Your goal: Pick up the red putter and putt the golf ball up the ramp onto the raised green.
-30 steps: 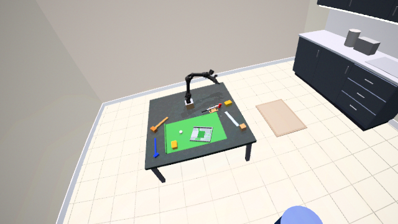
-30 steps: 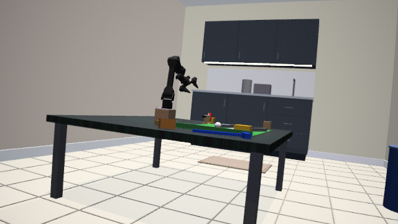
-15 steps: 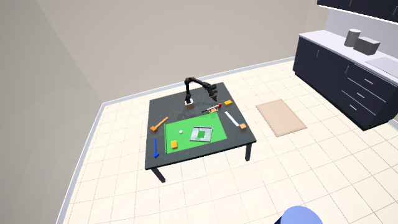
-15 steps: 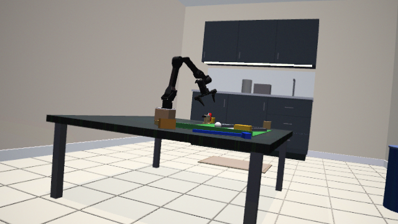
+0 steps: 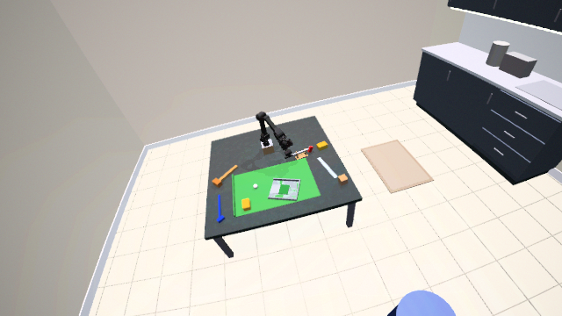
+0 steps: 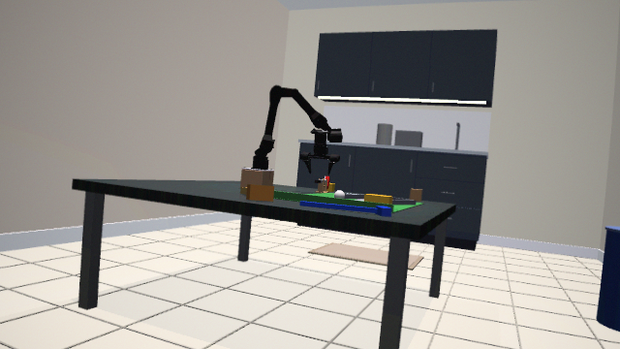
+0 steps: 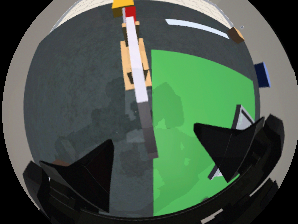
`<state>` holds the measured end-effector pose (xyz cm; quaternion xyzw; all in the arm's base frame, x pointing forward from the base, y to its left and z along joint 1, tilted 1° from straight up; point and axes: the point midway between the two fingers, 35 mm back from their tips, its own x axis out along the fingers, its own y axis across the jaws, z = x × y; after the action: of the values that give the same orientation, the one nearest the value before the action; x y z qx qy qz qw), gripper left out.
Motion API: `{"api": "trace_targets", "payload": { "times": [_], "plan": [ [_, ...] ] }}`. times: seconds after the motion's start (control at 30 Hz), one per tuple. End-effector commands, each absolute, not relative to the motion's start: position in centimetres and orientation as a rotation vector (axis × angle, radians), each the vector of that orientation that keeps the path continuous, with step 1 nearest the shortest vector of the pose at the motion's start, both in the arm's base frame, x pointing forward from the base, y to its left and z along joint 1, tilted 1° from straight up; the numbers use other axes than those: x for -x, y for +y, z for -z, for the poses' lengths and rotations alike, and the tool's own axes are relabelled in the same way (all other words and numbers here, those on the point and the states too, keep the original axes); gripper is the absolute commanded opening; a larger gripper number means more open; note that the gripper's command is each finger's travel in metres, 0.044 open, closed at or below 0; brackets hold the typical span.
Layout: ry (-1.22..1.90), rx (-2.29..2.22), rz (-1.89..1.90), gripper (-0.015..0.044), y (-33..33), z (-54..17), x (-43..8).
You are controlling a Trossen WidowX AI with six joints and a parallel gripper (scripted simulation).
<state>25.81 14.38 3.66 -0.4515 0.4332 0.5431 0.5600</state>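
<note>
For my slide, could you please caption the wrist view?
Open gripper above the red putter resting on its stand beside the green mat.

Beige walls (image 5: 198, 66) meet a floor of cream tiles (image 5: 307, 272) edged with a pale skirting board (image 5: 118, 211). A dark four-legged table (image 6: 145, 186) stands mid-room, a tan mat (image 5: 396, 165) lying beside it. Along one wall run dark drawer cabinets (image 5: 487, 118) under a pale counter (image 5: 465, 57), with dark wall cupboards (image 6: 406, 65) above, lit underneath.

Blue putter (image 5: 219, 209), orange putter (image 5: 224, 175), white strip (image 5: 332, 170), 2 yellow blocks (image 5: 246, 204) on table.
</note>
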Motion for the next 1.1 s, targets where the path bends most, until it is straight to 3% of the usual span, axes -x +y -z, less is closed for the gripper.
{"api": "trace_targets", "payload": {
  "times": [0.0,1.07],
  "plan": [
    [1.006,1.048,-1.313,0.0440,13.9,-3.7,-25.4],
    [1.007,1.048,-1.313,0.0440,13.8,2.4,-25.5]
  ]
}}
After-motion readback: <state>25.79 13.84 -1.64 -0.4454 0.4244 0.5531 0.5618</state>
